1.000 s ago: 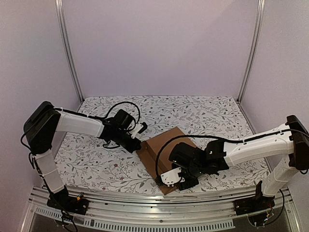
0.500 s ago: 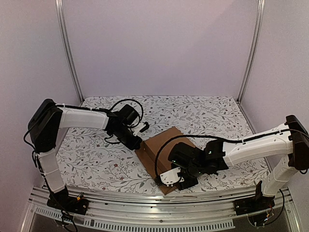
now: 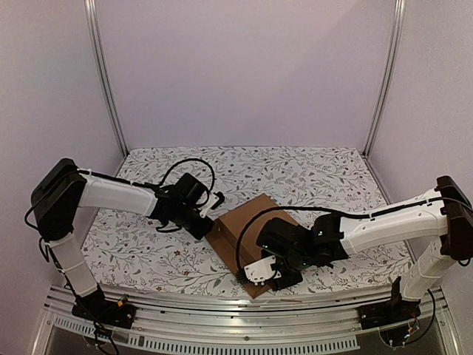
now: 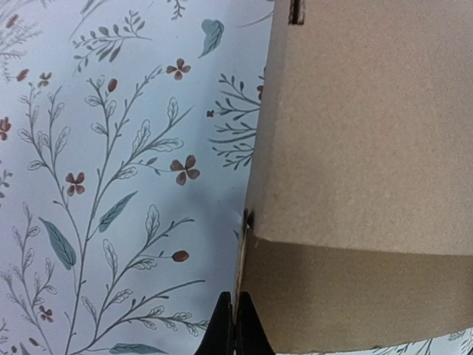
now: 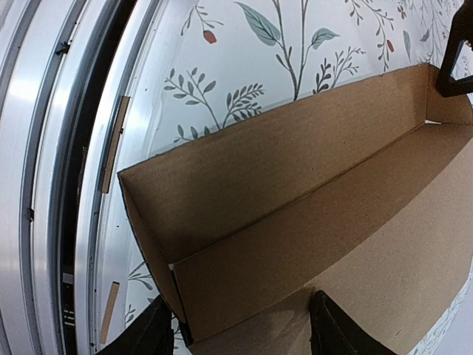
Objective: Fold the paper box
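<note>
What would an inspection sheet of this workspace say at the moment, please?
Surface: floral cloth covers the table, lying flat.
Job's things: paper box, brown cardboard, side walls raised, top covered by a flat panel, near the front edge.
Clutter: nothing seen.
Grippers: left gripper shut, tips at the box's side wall, contact unclear; right gripper open, straddling the box's near end wall.
Cables: black cable loops above the left arm; second cable arcs over the box by the right arm.
Surroundings: lilac walls, metal posts, metal rail at the near edge.

The paper box is matt, grainy brown cardboard; the table cover smooth, printed.
</note>
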Available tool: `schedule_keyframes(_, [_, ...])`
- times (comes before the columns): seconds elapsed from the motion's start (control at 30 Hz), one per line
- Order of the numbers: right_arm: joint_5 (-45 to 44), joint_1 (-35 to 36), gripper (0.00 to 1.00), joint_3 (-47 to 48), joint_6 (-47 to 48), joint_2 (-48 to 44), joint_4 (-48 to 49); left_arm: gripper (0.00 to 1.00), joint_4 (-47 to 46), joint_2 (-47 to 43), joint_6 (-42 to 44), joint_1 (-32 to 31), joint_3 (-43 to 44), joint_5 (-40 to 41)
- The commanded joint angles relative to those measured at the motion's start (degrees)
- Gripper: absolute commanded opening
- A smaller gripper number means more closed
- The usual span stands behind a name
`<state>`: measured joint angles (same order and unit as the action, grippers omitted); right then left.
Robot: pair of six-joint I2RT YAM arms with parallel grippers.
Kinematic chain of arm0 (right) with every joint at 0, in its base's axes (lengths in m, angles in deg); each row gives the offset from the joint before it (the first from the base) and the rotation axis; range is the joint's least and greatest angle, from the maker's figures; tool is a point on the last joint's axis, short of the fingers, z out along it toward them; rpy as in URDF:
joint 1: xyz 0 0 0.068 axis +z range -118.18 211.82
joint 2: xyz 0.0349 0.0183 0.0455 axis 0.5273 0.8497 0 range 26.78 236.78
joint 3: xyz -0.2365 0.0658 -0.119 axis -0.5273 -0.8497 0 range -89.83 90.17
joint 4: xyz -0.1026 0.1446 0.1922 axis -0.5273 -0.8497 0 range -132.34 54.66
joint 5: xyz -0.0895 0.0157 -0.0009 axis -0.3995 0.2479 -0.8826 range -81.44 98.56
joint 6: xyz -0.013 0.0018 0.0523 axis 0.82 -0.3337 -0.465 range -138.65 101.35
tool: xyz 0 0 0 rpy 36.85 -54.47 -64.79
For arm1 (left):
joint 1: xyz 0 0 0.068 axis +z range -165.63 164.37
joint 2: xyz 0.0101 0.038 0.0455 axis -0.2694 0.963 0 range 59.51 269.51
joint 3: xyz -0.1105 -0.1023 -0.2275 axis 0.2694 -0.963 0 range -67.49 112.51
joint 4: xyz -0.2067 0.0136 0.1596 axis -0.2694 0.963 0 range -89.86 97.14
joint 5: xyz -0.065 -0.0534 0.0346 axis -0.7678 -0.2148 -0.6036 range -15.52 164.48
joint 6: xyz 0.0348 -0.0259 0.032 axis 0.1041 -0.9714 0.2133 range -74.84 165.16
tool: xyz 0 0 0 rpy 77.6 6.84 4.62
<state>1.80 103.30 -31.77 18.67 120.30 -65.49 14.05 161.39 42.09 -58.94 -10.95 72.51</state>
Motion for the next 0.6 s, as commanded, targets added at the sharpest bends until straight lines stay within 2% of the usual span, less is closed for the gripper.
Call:
schedule_keyframes(0.0, [2.28, -0.76, 0.62, -1.65, -0.80, 4.04, -4.75, 0.00, -4.54, -0.11, -1.08, -1.78, -3.53, -1.25])
schedule_keyframes(0.57, [2.63, -0.73, 0.62, -1.38, -0.93, 4.70, -5.14, 0.00, -11.71, -0.37, -2.29, -2.21, -9.69, -1.41])
